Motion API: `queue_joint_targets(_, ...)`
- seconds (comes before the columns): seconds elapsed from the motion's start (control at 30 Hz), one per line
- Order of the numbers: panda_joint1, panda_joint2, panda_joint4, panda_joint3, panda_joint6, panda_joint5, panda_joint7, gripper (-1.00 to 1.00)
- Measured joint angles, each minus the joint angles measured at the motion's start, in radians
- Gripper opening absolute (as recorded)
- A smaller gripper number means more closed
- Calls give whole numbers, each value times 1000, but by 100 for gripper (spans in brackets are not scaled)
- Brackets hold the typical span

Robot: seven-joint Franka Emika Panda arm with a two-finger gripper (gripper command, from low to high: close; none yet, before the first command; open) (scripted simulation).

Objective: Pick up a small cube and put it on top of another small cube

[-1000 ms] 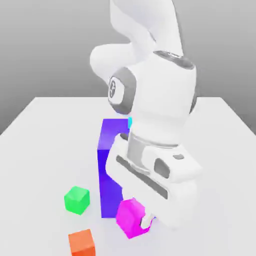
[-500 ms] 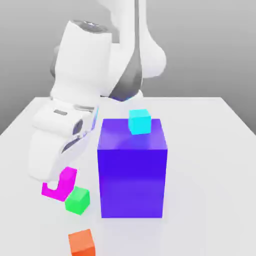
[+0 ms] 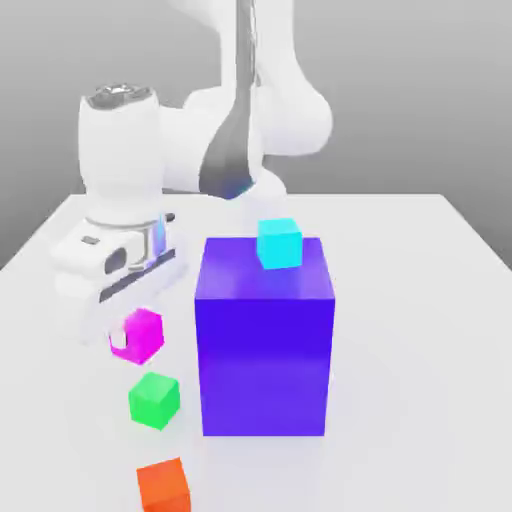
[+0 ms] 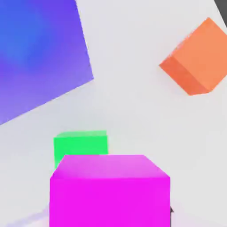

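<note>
Exterior view: gripper (image 3: 124, 340) gripping magenta cube (image 3: 143, 335), hovering near green cube (image 3: 155, 401); green cube resting on counter (image 3: 400, 400) beside blue block (image 3: 264, 365); cyan cube (image 3: 279, 243) sitting atop block. Hand view: magenta cube partly covering green cube, orange cube (image 4: 197, 57) lying apart.

Small cubes, four in all: one magenta (image 3: 142, 335), one green (image 3: 154, 401), one orange (image 3: 165, 487), one cyan (image 3: 280, 244). Large blue-purple blocks: one (image 3: 264, 350). Robot arms: one (image 3: 120, 160). Grippers: one (image 3: 122, 338). Tabletops: one, pale (image 3: 420, 350). Count by colour among the small cubes: one apiece, four colours, none doubled. Blocks and cubes together: five.
</note>
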Motion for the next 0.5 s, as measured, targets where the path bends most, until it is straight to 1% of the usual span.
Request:
queue_joint_targets(0.17,2,72,5,-5,57,11,-13,-100)
queue_joint_targets(0.27,7,122,7,-2,104,39,-32,-100)
queue_joint_targets(0.37,9,174,6,11,157,98,-73,-100)
queue_joint_targets(0.47,3,228,3,45,213,199,-146,-100)
queue_joint_targets(0.5,-2,238,3,55,223,220,-161,100)
